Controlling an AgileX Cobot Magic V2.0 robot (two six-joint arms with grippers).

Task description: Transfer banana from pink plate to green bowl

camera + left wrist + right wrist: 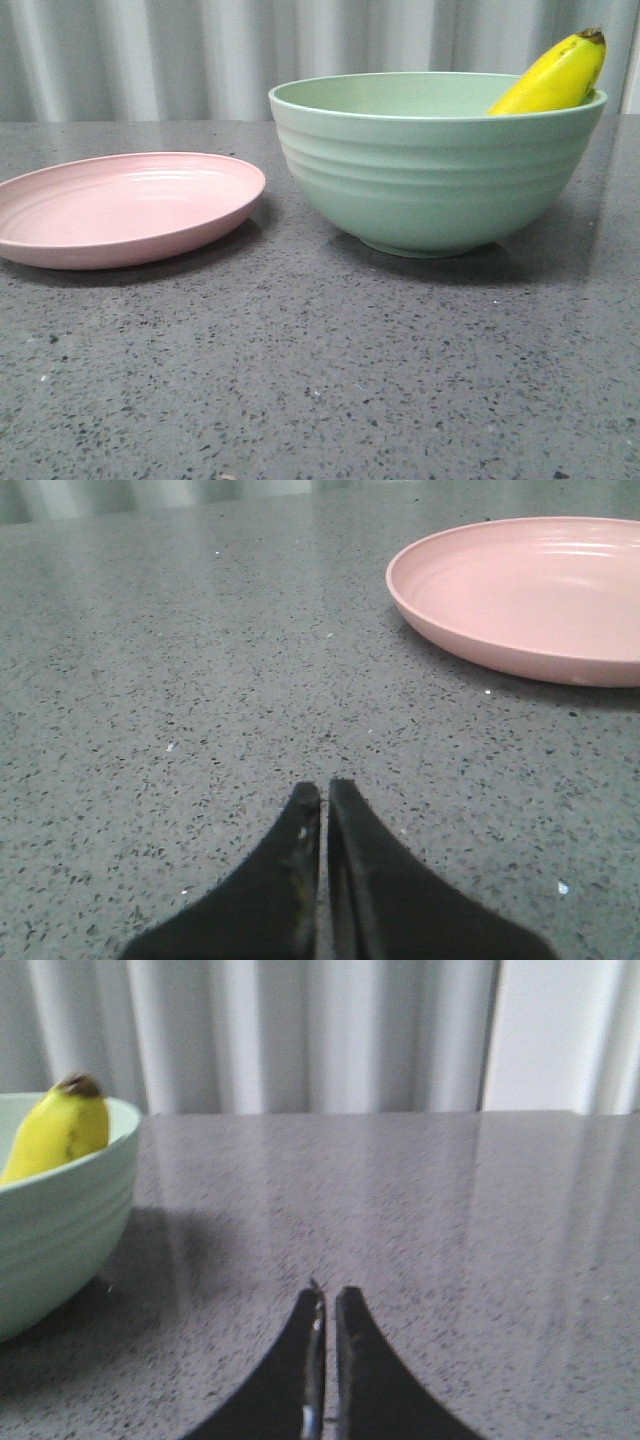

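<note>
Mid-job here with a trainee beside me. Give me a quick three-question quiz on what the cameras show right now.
1. True or false: the banana lies on the pink plate.
2. What does the banana's dark stem end do? A) points down into the green bowl B) sticks up over the bowl's rim C) rests on the table
3. Fill in: both the left hand and the right hand are ____, holding nothing.

Key: 1 false, it is in the bowl. 2 B. 3 shut.

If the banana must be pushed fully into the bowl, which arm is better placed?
Right. The banana leans over the green bowl's right rim, beside the right gripper.
</note>
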